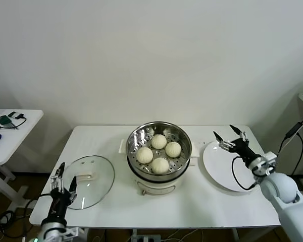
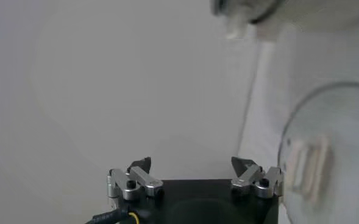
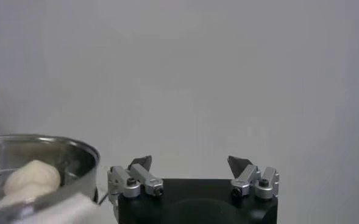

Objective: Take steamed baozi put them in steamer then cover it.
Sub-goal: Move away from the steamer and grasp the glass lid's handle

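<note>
- Currently four steamed baozi sit inside the steamer at table centre; uncovered
- cover lies flat on the table, left of the steamer, apart from it
- left gripper at the cover's near-left edge; jaws wide, empty
- right gripper over the white plate, right of the steamer; jaws wide, empty

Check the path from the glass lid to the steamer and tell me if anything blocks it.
Nothing visible does. The cover lies flat on the table, to the steamer's left, with bare tabletop between them. The four baozi sit below the rim. The open left gripper is at the lid's near-left edge.
</note>
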Tool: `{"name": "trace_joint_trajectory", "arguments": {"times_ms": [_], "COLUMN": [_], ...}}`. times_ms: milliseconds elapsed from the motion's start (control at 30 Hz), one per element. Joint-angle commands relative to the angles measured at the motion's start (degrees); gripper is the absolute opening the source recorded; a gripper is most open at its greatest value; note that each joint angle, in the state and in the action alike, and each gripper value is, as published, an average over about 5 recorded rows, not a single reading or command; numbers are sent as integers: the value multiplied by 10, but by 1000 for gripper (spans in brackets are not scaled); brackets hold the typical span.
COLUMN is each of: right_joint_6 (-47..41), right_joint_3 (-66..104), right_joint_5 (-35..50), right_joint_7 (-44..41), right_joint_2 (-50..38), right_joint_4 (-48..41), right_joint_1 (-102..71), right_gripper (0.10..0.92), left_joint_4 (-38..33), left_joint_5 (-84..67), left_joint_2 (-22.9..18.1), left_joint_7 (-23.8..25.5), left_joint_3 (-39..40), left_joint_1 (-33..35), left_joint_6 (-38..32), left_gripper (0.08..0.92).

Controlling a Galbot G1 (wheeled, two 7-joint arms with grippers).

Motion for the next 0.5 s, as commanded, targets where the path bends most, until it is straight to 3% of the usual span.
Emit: {"name": "trace_joint_trajectory", "arguments": {"times_ms": [33,500], "right_joint_6": [-3,-15], "right_joint_3": [111,109], "right_joint_5": [-47,-78], "right_joint_7": [16,25], "right_joint_2": [86,122], "right_joint_4": [11,15], "right_joint_1": [-115,-113], "right_gripper": [823,823], "left_joint_4": [146,278], "left_joint_5": [217,203], "left_joint_2": [-10,-17], "left_joint_7": [-21,-66], "left_joint_3": [52,49], "left_joint_1": [-66,-160], "left_joint_6": [25,30], "left_gripper": [823,823]}}
